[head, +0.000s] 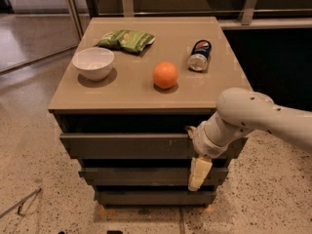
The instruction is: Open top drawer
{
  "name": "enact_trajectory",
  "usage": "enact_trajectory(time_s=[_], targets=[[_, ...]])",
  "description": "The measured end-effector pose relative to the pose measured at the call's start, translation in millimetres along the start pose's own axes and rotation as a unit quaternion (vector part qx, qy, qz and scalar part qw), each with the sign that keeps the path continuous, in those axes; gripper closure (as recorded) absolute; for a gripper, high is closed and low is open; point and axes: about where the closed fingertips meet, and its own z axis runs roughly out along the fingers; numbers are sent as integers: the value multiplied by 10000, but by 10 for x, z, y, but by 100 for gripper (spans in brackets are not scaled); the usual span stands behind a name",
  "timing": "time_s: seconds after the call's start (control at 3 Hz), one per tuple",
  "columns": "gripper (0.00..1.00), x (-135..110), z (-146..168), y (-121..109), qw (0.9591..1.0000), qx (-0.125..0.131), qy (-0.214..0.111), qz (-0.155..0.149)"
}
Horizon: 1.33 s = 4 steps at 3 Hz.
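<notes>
The top drawer (126, 146) is the upper, tallest dark grey-brown front of three under the tan cabinet top, with small pale scratches right of its centre. A dark gap shows above its upper edge. My gripper (196, 152) comes in on the white arm (253, 118) from the right. It sits against the right part of the top drawer front, with a pale yellow part hanging down over the middle drawer (136, 175).
On the cabinet top (146, 94) stand a white bowl (93, 62), a green snack bag (126, 39), an orange (165, 75) and a can lying on its side (200, 55). The bottom drawer (146, 197) is near the speckled floor. A railing runs behind.
</notes>
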Motion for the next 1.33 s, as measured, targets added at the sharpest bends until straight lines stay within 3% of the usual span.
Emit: enact_trajectory(time_s=[0.67, 1.0, 1.33], targets=[[0, 67, -154, 379, 9989, -362, -21, 280], [0, 98, -288, 770, 9977, -532, -79, 421], [0, 98, -288, 770, 9977, -532, -79, 421]])
